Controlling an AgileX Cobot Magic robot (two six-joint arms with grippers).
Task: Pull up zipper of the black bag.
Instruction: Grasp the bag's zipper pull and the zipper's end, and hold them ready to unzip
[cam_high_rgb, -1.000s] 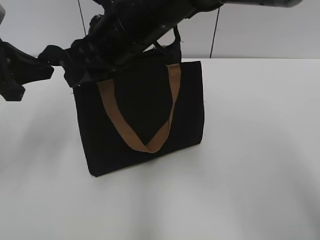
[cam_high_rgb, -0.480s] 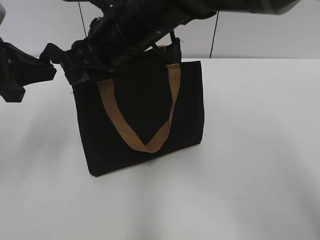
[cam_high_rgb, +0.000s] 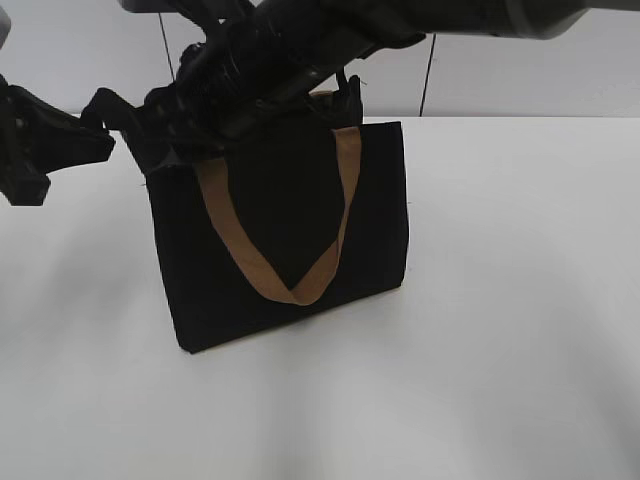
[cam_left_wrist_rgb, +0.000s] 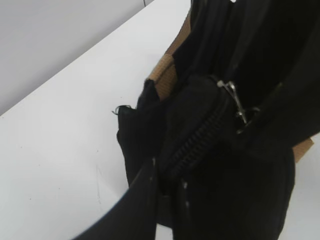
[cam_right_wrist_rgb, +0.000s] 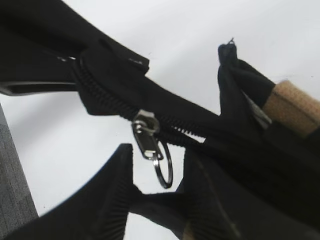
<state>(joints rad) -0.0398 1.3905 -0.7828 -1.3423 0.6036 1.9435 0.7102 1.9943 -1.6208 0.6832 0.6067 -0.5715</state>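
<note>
Since the earlier picture the right arm has barely moved above the black bag (cam_high_rgb: 285, 235), which stands upright on the white worktop (cam_high_rgb: 500, 300). Right fingers (cam_right_wrist_rgb: 117, 192) are spread, the zipper (cam_right_wrist_rgb: 148, 137) pull hanging between them. Left fingers (cam_left_wrist_rgb: 145, 200) pinch the bag's end corner.

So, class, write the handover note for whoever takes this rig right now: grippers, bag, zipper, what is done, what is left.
Left gripper: looks clamped on the end of the black bag, beside the zipper.
Right gripper: open, its fingers on either side of the ringed metal pull, which it has not gripped.
The bag stands upright on the white table, and the right arm reaches across its top.
Done: the bag is steadied and the right gripper is lined up on the pull.
Left: close on the pull and draw it along the top edge. How far the zipper is already closed cannot be told.
</note>
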